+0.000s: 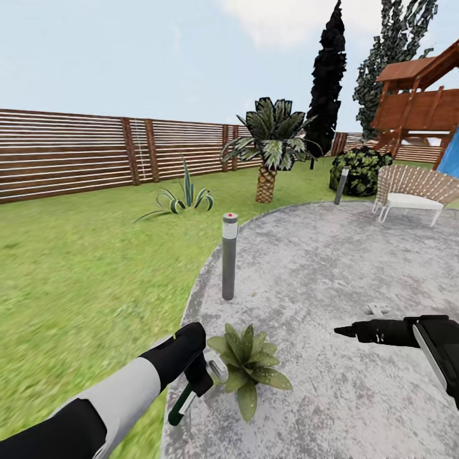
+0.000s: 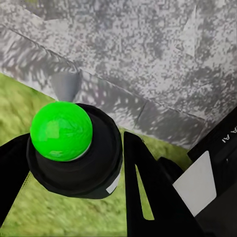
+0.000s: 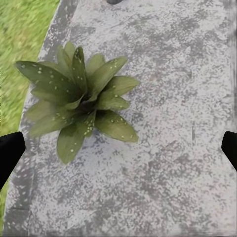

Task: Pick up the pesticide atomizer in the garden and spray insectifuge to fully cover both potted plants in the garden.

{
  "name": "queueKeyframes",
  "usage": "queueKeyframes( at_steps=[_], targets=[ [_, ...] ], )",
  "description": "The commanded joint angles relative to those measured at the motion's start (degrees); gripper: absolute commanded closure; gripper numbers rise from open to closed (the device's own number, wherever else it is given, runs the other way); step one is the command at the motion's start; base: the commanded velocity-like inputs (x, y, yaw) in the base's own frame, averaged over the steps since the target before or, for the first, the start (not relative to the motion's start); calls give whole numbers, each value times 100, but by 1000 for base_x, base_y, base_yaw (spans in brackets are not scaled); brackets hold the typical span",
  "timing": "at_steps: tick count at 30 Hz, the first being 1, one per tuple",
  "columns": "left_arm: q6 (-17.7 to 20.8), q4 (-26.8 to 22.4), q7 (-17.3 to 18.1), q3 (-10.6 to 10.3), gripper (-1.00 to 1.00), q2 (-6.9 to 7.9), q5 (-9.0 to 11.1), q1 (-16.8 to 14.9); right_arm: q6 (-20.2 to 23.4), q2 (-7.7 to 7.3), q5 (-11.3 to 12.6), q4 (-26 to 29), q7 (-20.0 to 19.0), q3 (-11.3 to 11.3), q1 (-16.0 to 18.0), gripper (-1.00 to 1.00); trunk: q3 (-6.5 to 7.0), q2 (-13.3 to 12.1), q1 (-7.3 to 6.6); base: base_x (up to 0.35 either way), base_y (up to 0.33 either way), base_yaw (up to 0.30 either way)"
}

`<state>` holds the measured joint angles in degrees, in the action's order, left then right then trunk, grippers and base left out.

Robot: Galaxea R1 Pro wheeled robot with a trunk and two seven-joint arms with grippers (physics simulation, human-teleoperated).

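Left hand: my left hand is closed around the pesticide atomizer, low at the patio's grass-side edge.
Atomizer: slim dark green bottle with a white band, tilted, its lower end hanging below my fingers; in the left wrist view its round bright green top sits on a black collar between my two dark fingers.
Potted plant: a low rosette of broad, pointed olive-green leaves rests on the patio just beside my left hand; in the right wrist view its leaves carry pale specks, and it lies close to the paving's rim.
Right hand: my right hand points toward the plant from across the paving, well apart from it; its fingertips sit at opposite edges of the right wrist view, spread wide and holding nothing.
Patio: grey, mottled round paving bordered by lawn.
Backdrop: grey bollard lamp at the patio edge, palm, slatted wooden fence.
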<state>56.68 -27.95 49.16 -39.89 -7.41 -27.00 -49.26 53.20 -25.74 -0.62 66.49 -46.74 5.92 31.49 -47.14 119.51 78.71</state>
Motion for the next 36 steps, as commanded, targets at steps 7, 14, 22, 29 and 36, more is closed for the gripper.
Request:
queueKeyframes(
  at_steps=[7, 14, 22, 29, 36],
  targets=[
    [10, -9, 59, -10, 100, 3, -60, -2, 41, 1, -8, 4, -22, 6, 6, -100, -6, 3, -1, 56, 246, -204],
    [10, -9, 59, -10, 100, 3, -60, -4, 41, 2, -8, 4, -23, 6, 6, -100, -6, 3, -1, 120, 86, -9],
    [10, -9, 59, -10, 100, 3, -60, 0, 41, 2, -8, 4, -19, 6, 6, -100, -6, 3, -1, 3, 2, -158],
    [10, -9, 59, -10, 100, 3, -60, -1, 41, 4, -8, 4, -21, 6, 6, -100, -6, 3, -1, 140, 135, -74],
    [10, -1, 59, -26, 100, 3, -60, -2, 41, 7, -8, 4, -19, 4, 6, -100, -6, 3, -1, 14, 14, -34]
  ],
)
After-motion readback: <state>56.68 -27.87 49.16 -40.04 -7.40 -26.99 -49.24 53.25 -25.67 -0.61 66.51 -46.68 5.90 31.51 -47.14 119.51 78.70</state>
